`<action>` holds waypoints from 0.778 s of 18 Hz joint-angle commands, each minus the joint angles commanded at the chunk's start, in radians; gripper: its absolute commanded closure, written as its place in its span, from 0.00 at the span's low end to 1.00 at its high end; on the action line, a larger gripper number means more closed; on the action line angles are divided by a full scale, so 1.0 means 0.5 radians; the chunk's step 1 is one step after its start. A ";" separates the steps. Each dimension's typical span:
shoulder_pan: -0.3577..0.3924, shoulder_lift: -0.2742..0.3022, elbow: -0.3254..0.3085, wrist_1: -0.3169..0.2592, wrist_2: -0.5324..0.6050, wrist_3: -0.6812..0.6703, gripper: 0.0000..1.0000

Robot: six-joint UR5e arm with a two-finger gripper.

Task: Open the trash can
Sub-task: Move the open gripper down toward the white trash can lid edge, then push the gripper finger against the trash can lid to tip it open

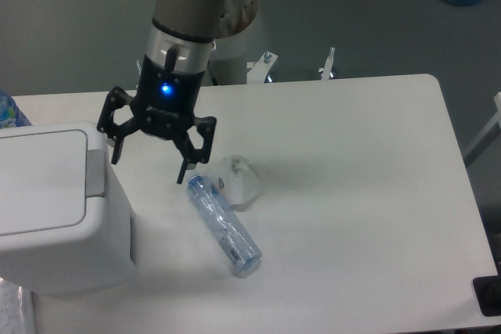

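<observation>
The white boxy trash can (59, 217) stands at the left edge of the table, its flat lid panel (39, 181) lying shut and a grey push button on its right side. My gripper (149, 163) hangs open and empty just right of the can's top right corner, fingers pointing down. The left fingertip (116, 156) is close beside the push button; I cannot tell if it touches. The right fingertip (185, 174) is well above the table, just left of the clear bottle's cap end in the picture.
A clear plastic bottle (224, 225) lies on its side on the white table (368, 193), right of the can. A small white wad of paper (239, 180) lies by its upper end. A blue object (8, 111) shows at the far left edge.
</observation>
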 joint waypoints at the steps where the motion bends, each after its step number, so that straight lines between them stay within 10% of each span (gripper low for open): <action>1: 0.000 -0.003 0.000 0.000 0.000 0.000 0.00; 14: -0.049 -0.043 0.000 0.000 0.000 -0.012 0.00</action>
